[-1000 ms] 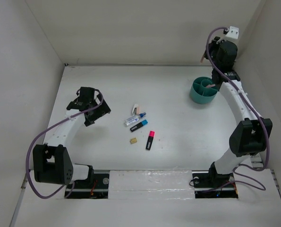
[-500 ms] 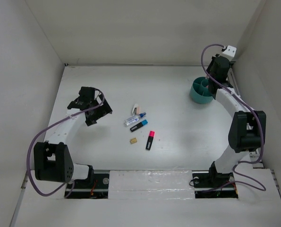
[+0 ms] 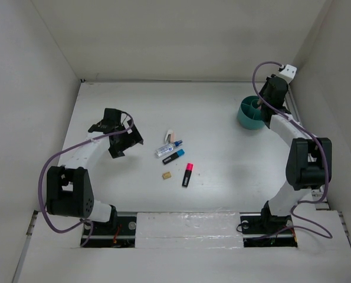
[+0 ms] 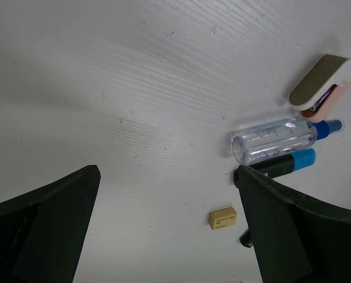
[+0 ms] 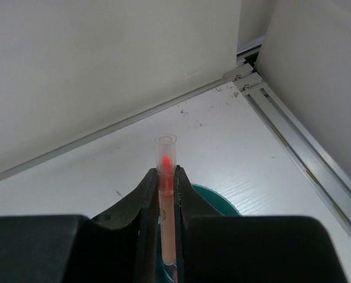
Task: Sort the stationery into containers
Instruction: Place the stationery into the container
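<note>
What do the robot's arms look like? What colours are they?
The left arm and right arm are white tubes joined by chunky black joints. A purple cable loops along each one. The fingers are black and wedge-shaped. A small white box sits atop the right wrist.

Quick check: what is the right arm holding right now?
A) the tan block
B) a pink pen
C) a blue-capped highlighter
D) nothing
B: the right fingers are shut on a thin pink pen, held over the cup.
</note>
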Action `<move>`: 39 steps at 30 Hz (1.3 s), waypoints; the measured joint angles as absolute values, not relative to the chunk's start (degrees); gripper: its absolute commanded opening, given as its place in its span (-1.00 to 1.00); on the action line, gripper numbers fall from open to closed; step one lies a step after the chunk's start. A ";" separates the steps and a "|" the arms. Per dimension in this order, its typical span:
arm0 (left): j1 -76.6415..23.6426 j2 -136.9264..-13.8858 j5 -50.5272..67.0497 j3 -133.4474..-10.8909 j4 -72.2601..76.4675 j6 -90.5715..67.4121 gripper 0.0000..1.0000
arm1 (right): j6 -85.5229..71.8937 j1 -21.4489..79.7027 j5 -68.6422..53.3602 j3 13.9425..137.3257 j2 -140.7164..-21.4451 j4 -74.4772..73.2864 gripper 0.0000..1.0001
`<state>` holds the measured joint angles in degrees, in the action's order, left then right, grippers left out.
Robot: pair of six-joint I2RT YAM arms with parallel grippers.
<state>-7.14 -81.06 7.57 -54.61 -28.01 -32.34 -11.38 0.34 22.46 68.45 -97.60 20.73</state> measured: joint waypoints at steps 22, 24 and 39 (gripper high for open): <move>-7.14 -81.28 7.31 -54.63 -27.97 -32.36 1.00 | -13.58 2.35 22.65 66.22 -98.17 20.93 -0.84; -7.14 -81.28 7.31 -54.63 -27.94 -32.36 1.00 | -13.58 2.39 22.70 66.02 -98.17 20.84 -0.84; -7.14 -81.28 7.31 -54.63 -27.86 -32.36 1.00 | -14.92 2.39 23.59 64.42 -98.15 19.49 -0.08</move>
<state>-7.14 -81.28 7.31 -54.63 -27.86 -32.36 -14.92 2.39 23.59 64.42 -98.15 19.49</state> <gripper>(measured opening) 0.997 0.456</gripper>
